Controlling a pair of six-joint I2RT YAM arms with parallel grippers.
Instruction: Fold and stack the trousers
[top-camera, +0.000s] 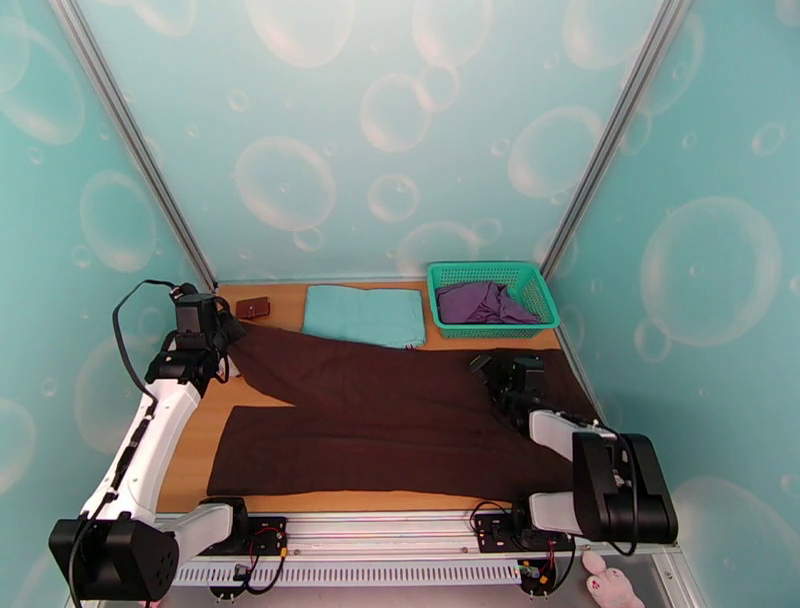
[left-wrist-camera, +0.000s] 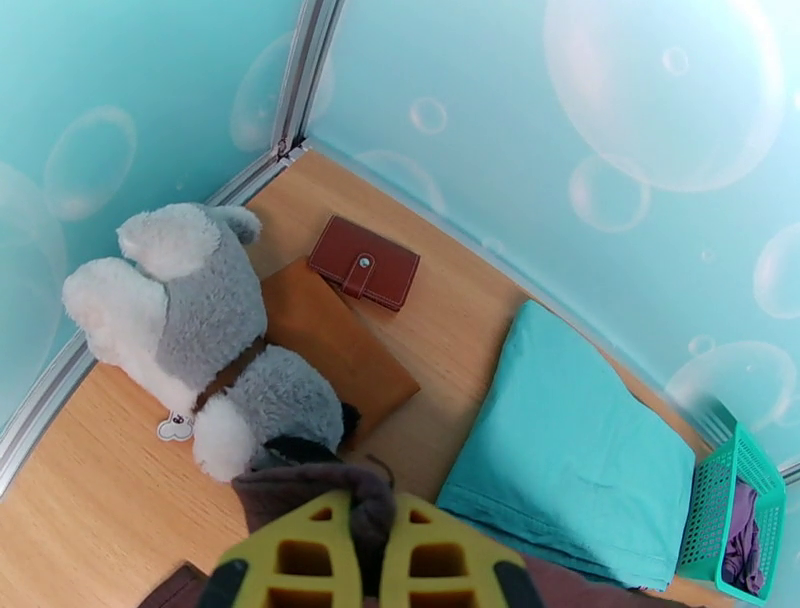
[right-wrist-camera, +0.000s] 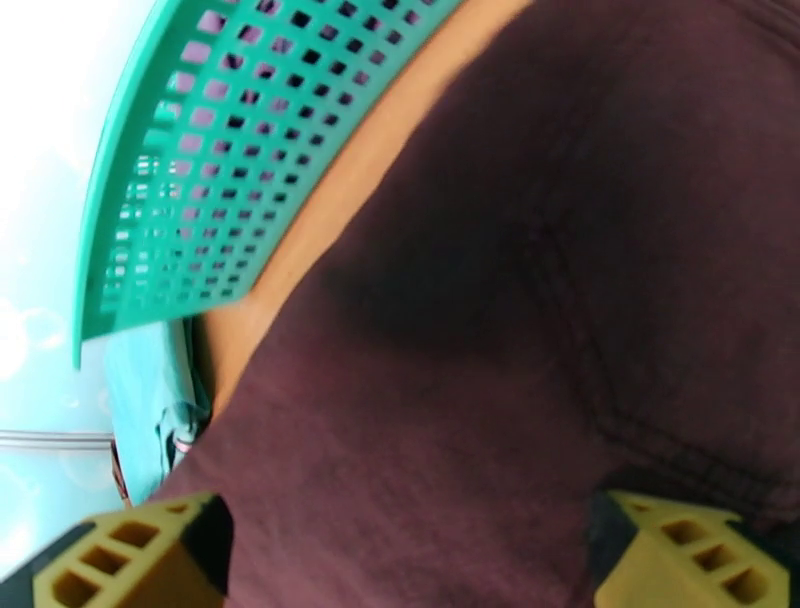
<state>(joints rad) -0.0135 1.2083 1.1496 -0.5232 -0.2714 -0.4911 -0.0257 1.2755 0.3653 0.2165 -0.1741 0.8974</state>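
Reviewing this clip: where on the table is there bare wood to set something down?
Bare table shows left of the trousers, along the left edge, and in a strip between the basket and the trousers. The back-left corner is crowded: plush toy, wallet, brown pad, teal cloth beside.

Lighting: bright, even.
Shadow: soft dark patch on the trousers (right-wrist-camera: 450, 290).
Glare: white washout beside the basket (right-wrist-camera: 250, 150).
Focus: wrist views slightly soft.

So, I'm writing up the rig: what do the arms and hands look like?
Left arm and right arm: white links, black joint housings, loose black cables. Left hand and right hand: yellow fingers with lattice cut-outs, black-edged.
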